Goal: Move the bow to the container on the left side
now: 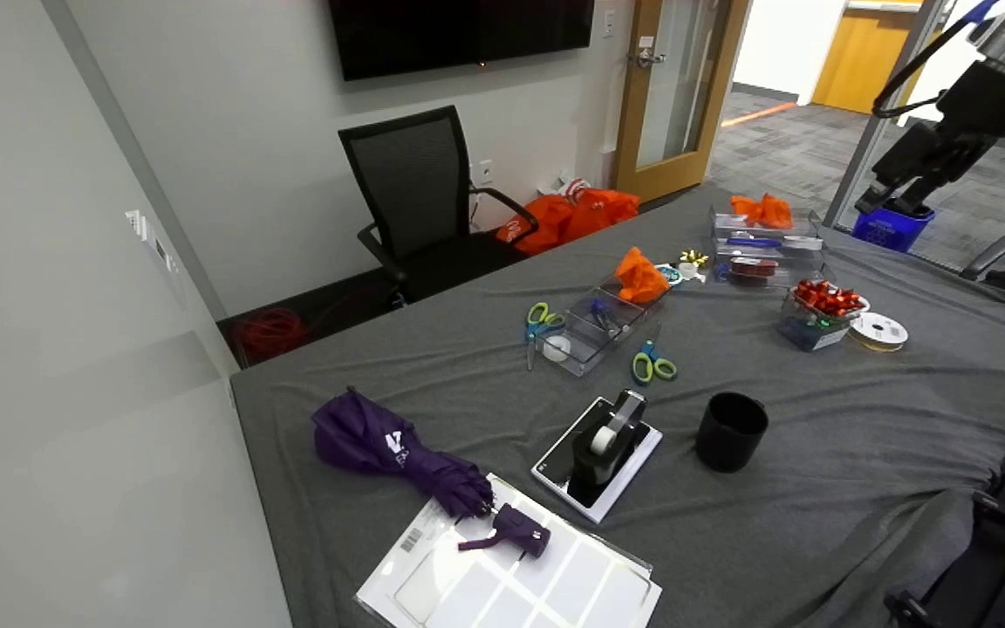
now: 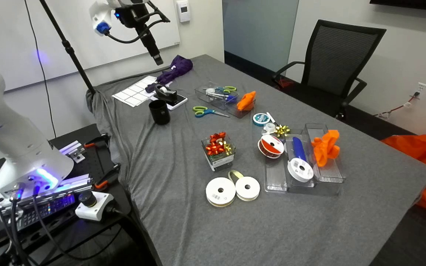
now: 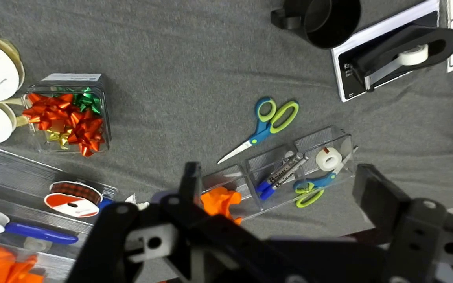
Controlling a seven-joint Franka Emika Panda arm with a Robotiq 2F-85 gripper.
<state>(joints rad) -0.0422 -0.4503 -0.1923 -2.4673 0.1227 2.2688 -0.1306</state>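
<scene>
"V" on purple umbrella

The wrist view crops the mug; the hand partly hides the marker tray.

I see, in an exterior view: my gripper up high, fingers apart | red bows in a clear box | gold bow between clear trays | black cup on bench

1 purple umbrella, 1 black mug
</scene>
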